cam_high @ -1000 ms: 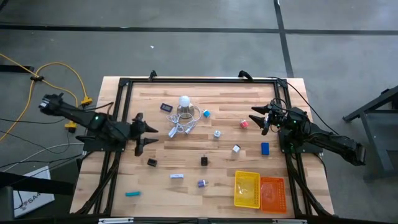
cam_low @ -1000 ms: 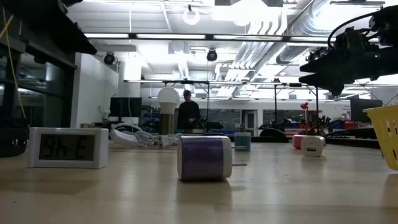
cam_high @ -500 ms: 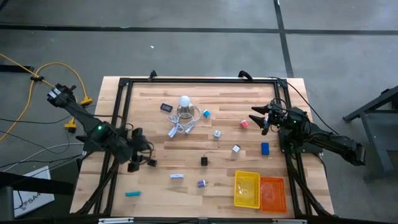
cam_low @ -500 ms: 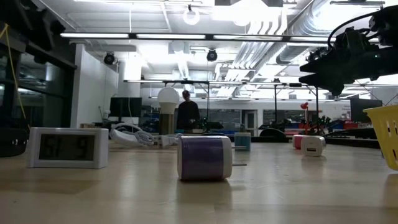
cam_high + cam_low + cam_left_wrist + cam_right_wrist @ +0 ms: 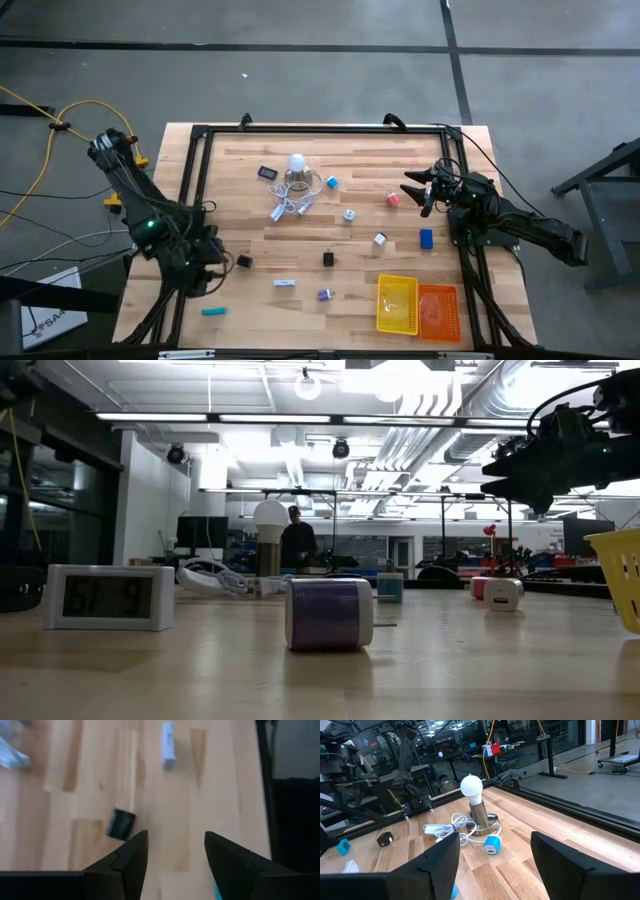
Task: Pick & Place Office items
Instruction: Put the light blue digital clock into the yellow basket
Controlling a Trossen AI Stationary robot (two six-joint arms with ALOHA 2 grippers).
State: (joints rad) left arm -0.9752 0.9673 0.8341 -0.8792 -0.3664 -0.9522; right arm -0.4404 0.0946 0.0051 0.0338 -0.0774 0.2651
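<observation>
Currently the left gripper [image 5: 212, 277] hangs well above the table's left side, near the front, just beside a small black charger [image 5: 243, 262]. Its wrist camera shows the two fingers [image 5: 131, 854] spread well apart with bare wood between them; nothing is held. The charger [image 5: 121, 824] lies just past one fingertip, apart from it, and a small blue-white piece [image 5: 168, 746] lies farther out. The teal stick [image 5: 212, 311] lies near the front edge, close to that gripper.

Right gripper [image 5: 415, 186] waits above the table's right side, near the pink cube [image 5: 393, 199]; its fingers [image 5: 432, 857] are wide open and empty. Past them its camera sees the white-bulbed lamp [image 5: 478, 806] with its looped cord and a small blue-and-white piece [image 5: 492, 845] just beside the base.

Remaining items are scattered over the middle of the table [image 5: 350, 150]: a blue block [image 5: 426, 238], white cubes [image 5: 380, 239], another black charger [image 5: 328, 258]. Yellow tray [image 5: 397, 303] and orange tray [image 5: 437, 311] touch side by side at front right. The trays look empty.
</observation>
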